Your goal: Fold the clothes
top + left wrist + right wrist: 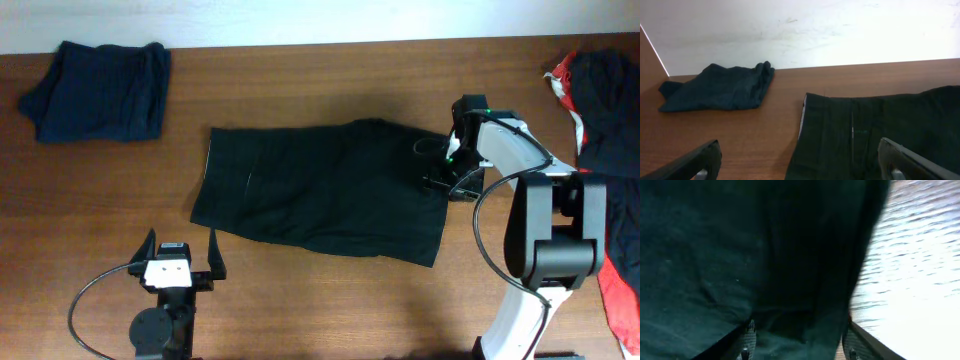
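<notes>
Brown wooden table (300, 80), pale wall (790, 30) beyond.
Left gripper (182, 242): jaws wide, holding nothing; near side, just short of the black shorts (320, 185).
Right gripper (447, 172): jaws parted, set over the shorts' right edge, cloth lying between the fingers (747, 340), not clamped.
Shorts: spread flat, centre.
Folded dark blue garment (100, 90): far left.
Red and black clothing heap (600, 90): far right edge.

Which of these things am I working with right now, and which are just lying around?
In the job: black garment spread flat mid-table; right gripper at its right edge, jaws apart.
Lying about: navy garment bundled at the far left; red-and-black pile at the right edge; left gripper parked, jaws apart.
</notes>
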Motion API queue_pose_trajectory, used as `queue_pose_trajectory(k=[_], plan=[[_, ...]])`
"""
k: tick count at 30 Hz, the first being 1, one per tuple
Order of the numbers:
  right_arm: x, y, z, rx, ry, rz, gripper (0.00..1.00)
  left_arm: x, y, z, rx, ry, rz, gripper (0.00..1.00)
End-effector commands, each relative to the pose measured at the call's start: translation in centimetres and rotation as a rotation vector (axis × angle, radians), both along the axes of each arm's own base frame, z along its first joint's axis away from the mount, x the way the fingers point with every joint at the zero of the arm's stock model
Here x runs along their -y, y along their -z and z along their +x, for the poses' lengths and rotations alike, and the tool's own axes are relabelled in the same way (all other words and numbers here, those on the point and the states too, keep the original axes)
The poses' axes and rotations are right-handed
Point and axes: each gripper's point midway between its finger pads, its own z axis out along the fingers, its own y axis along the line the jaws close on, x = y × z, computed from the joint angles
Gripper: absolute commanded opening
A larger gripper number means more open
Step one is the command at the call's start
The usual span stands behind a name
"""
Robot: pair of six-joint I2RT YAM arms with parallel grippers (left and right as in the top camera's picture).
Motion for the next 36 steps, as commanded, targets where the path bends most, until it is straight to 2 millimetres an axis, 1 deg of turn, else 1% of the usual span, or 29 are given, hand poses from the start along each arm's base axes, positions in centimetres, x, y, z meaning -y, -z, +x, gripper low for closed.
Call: queue_pose_trajectory(k=[1,3,4,5,6,7,8,9,10,12,13,14,16,17,18,19,20,23,24,26,27,29,30,31,32,33,34,35,36], plan=[[-2.5,0.1,-0.3,0.006,-0.058,0.032,0.56,0.2,0.2,0.0,-0.002,0.013,0.012,0.99],[-3.1,0.1,-0.2,0.013,-0.076,0.031,0.55,0.2,0.2,0.0,-0.002,0.013,0.012,0.99],[-3.3,0.1,0.0,0.020,-0.081,0.031,0.44,0.2,0.2,0.0,-0.002,0.013,0.012,0.99],[-3.2,0.2,0.2,0.031,-0.081,0.024,0.24,0.2,0.2,0.0,-0.002,0.013,0.012,0.99],[-2.6,0.3,0.5,0.039,-0.082,-0.009,0.11,0.2,0.2,0.0,-0.002,0.013,0.012,0.99],[-2.0,0.3,0.6,0.045,-0.082,-0.042,0.05,0.2,0.2,0.0,-0.002,0.013,0.012,0.99],[-1.2,0.2,0.8,0.050,-0.082,-0.089,0.04,0.2,0.2,0.0,-0.002,0.013,0.012,0.99],[0.2,-0.2,1.4,0.065,-0.077,-0.158,0.04,0.2,0.2,0.0,-0.002,0.013,0.012,0.99],[1.0,-0.6,2.0,0.080,-0.069,-0.192,0.04,0.2,0.2,0.0,-0.002,0.013,0.012,0.99],[2.6,-3.5,4.7,0.146,-0.036,-0.215,0.04,0.2,0.2,0.0,-0.002,0.013,0.012,0.99],[3.3,-5.3,5.9,0.180,-0.017,-0.217,0.04,0.2,0.2,0.0,-0.002,0.013,0.011,0.99],[3.6,-6.8,6.9,0.209,-0.032,-0.214,0.04,0.2,0.2,0.0,-0.002,0.013,0.011,0.99],[3.7,-9.0,8.0,0.250,-0.070,-0.214,0.04,0.2,0.2,0.0,-0.002,0.013,0.012,0.99],[3.7,-9.8,8.2,0.256,-0.075,-0.214,0.04,0.2,0.2,0.0,-0.002,0.013,0.012,0.99],[3.7,-10.0,8.1,0.253,-0.075,-0.214,0.06,0.2,0.2,0.0,-0.002,0.013,0.012,0.99],[3.7,-10.0,7.9,0.244,-0.076,-0.214,0.34,0.2,0.2,0.0,-0.002,0.013,0.012,0.99],[3.7,-9.9,7.7,0.237,-0.076,-0.214,1.00,0.2,0.2,0.0,-0.002,0.013,0.012,0.99],[3.8,-10.0,7.0,0.207,-0.058,-0.214,0.99,0.2,0.2,0.0,-0.002,0.013,0.012,0.99],[3.5,-10.4,6.7,0.193,-0.063,-0.202,0.99,0.2,0.2,0.0,-0.002,0.013,0.012,0.99],[2.3,-10.7,5.9,0.165,-0.083,-0.170,0.99,0.2,0.2,0.0,-0.002,0.013,0.011,0.99],[1.1,-10.7,5.6,0.156,-0.103,-0.140,0.99,0.2,0.2,0.0,-0.002,0.013,0.012,0.99],[-0.4,-10.7,6.1,0.178,-0.131,-0.126,0.99,0.2,0.2,0.0,-0.002,0.013,0.012,0.99],[-0.4,-10.8,6.6,0.201,-0.126,-0.131,0.99,0.2,0.2,0.0,-0.002,0.013,0.012,0.99],[0.2,-10.8,6.8,0.204,-0.071,-0.148,0.99,0.2,0.2,0.0,-0.002,0.013,0.012,0.99],[2.0,-10.8,6.9,0.199,0.030,-0.201,0.99,0.2,0.2,0.0,-0.002,0.013,0.012,0.99],[4.0,-10.9,6.8,0.196,0.098,-0.256,0.99,0.2,0.2,0.0,-0.002,0.013,0.012,0.99],[6.5,-11.0,6.6,0.188,0.143,-0.309,0.99,0.2,0.2,0.0,-0.002,0.013,0.011,0.99],[8.4,-11.0,5.9,0.166,0.184,-0.318,0.99,0.2,0.2,0.0,-0.002,0.013,0.012,0.99],[9.9,-10.9,5.1,0.135,0.217,-0.320,0.99,0.2,0.2,0.0,-0.002,0.013,0.011,0.99]])
